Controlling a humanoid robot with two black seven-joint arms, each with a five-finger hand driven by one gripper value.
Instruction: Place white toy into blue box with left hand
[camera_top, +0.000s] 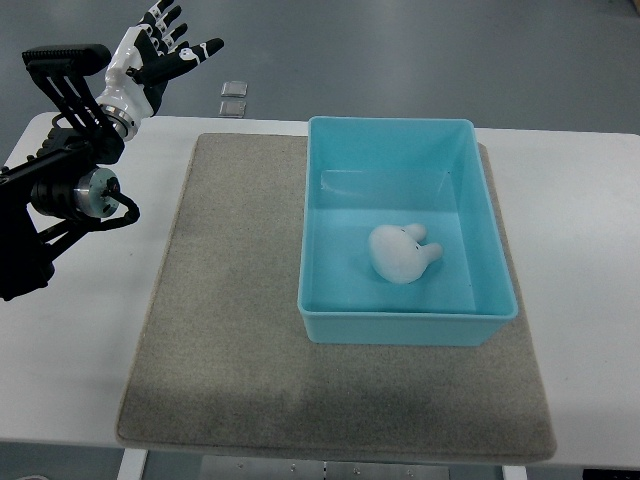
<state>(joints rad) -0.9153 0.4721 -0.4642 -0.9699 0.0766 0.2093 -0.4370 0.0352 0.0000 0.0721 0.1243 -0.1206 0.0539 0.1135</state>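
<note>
A white plush toy (401, 252) lies on the floor of the blue box (320, 225), near its middle. The box stands on the right part of a grey mat (230, 300). My left hand (160, 45) is raised at the far upper left, beyond the table's back edge and well away from the box. Its fingers are spread and hold nothing. The left arm (70, 170) comes in from the left edge. The right arm is out of view.
The mat lies on a white table (590, 300). Two small square floor plates (233, 97) show on the grey floor behind the table's back edge.
</note>
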